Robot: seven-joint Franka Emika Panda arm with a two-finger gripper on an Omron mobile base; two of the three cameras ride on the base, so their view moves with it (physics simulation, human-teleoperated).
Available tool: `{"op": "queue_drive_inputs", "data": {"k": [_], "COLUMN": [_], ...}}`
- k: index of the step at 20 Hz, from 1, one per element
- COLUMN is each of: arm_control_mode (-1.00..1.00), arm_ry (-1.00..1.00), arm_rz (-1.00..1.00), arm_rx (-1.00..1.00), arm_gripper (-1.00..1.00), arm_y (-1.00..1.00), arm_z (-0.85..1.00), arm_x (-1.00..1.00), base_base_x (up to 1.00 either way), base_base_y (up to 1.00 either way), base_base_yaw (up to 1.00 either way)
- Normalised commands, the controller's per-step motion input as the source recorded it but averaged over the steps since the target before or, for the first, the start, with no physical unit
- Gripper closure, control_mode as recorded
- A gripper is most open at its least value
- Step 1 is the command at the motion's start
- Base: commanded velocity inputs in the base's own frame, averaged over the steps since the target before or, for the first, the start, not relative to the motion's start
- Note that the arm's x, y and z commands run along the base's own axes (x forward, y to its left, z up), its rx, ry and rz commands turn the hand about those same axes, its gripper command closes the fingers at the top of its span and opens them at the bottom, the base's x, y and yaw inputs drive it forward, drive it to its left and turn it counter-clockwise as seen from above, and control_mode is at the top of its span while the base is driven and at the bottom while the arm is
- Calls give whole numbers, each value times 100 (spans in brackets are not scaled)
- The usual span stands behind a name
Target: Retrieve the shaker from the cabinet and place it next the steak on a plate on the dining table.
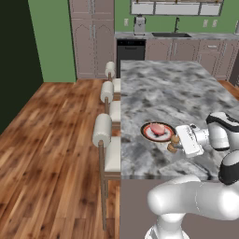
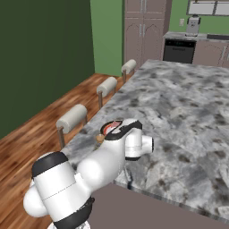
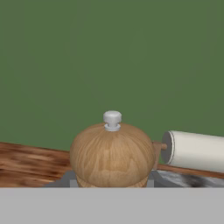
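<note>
The small wooden shaker point(image 1: 173, 143) stands upright just right of the plate point(image 1: 145, 134), near the front left corner of the marbled dining table point(image 1: 186, 88). My gripper point(image 1: 176, 143) is shut on the shaker from the right. Whether the shaker's base touches the stone, I cannot tell. The pinkish-red steak point(image 1: 157, 129) lies on the dark-rimmed plate. In the hand view the shaker's rounded top point(image 3: 111, 153) with its small grey knob sits between my fingertips. In the right base view my arm hides most of the plate point(image 2: 108, 127), and a bit of the shaker point(image 2: 100, 138) peeks out beside it.
Cream padded stools point(image 1: 101, 130) line the table's left edge, and one stool's backrest point(image 3: 194, 151) lies just beyond the shaker. The table's front edge runs close below my hand. At the back a counter with a sink point(image 1: 170, 34) and tall cabinets point(image 1: 91, 37) stand.
</note>
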Motion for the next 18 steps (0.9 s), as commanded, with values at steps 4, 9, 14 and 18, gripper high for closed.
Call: {"op": "queue_drive_inputs", "data": {"k": [4,9,14,18], "arm_control_mode": [-100,-100,-100,-100], "arm_ry": [-4,-5,-6,-4], "arm_rz": [0,0,0,0], "arm_rx": [0,0,0,0], "arm_gripper": [100,100,100,100], "arm_y": [-3,-6,-9,-8], "arm_z": [-27,-27,-26,-26], "arm_x": [19,23,29,31], "base_base_x": [0,0,0,0], "base_base_y": [0,0,0,0], "base_base_yaw": [0,0,0,0]}}
